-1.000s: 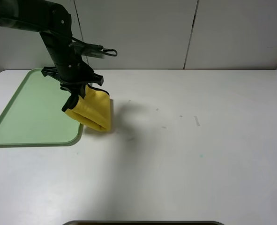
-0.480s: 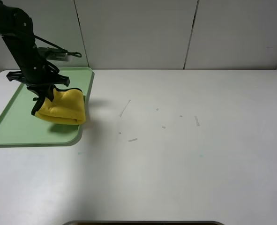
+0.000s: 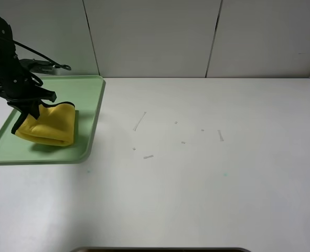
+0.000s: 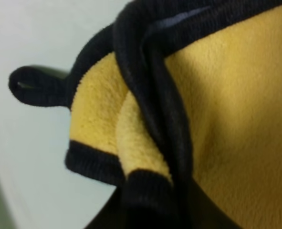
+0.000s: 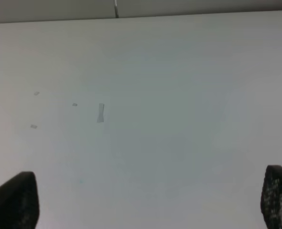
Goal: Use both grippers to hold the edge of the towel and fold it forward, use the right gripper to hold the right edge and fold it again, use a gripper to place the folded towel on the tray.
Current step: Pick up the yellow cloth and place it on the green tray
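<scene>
The folded yellow towel (image 3: 49,125) with black piping lies low over the mint-green tray (image 3: 89,113) at the table's left, within the tray's rim. My left gripper (image 3: 31,108) is shut on the towel's back left corner. The left wrist view shows the bunched yellow cloth (image 4: 231,109), its black edge trim (image 4: 150,95) and the small black loop (image 4: 36,87) close up over the pale tray floor (image 4: 40,33). My right gripper (image 5: 145,200) is open and empty over bare white table; its fingertips (image 5: 12,200) show at the frame's corners. It is out of the exterior view.
Small grey scraps and marks lie on the white table near its middle (image 3: 140,121), (image 3: 148,156), (image 3: 220,135). A white panelled wall (image 3: 212,37) stands behind the table. A dark edge (image 3: 160,250) shows at the table's front.
My left arm has carried the towel leftward, from the tray's right rim to over the tray's middle, and lowered it. The scraps where the towel lay are uncovered.
</scene>
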Tool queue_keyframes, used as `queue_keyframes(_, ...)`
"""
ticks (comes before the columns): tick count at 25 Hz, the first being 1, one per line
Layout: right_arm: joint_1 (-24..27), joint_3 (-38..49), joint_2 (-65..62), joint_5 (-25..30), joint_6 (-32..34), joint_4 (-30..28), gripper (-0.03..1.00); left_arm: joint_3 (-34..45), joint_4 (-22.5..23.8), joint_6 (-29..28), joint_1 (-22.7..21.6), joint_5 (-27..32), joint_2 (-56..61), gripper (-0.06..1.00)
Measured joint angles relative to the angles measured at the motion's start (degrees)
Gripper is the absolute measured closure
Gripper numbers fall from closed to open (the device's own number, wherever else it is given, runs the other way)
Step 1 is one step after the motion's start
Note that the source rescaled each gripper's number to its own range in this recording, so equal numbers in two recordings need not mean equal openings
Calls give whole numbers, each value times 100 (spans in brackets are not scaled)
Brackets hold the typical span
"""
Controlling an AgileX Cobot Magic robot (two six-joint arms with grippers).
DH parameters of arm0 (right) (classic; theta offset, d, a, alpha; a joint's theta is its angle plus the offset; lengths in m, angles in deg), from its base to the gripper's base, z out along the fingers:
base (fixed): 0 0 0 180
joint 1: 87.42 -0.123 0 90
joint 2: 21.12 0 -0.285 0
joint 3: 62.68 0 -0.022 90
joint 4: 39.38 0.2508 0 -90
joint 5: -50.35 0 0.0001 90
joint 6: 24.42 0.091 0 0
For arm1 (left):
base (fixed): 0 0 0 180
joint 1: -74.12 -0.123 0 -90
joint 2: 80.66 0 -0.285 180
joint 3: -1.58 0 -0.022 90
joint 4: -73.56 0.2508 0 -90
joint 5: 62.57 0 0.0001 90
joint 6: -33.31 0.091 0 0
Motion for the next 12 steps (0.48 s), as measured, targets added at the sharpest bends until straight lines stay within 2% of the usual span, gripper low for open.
queue_keyframes(2, 0, 0, 0, 0, 0, 4, -3, 0, 101, 17, -5, -106, 0, 77)
queue_keyframes(4, 0, 0, 0, 0, 0, 4, -3, 0, 175, 18, -6, -188, 0, 67)
queue_keyframes(6, 0, 0, 0, 0, 0, 6, -3, 0, 186, 18, -6, -241, 0, 48)
queue_keyframes(8, 0, 0, 0, 0, 0, 6, -3, 0, 173, 18, -6, -285, 0, 18)
queue_keyframes(10, 0, 0, 0, 0, 0, 6, -3, 0, 168, 23, -6, -285, 0, 4)
queue_keyframes(12, 0, 0, 0, 0, 0, 10, -3, 0, 168, 23, -6, -266, 0, -2)
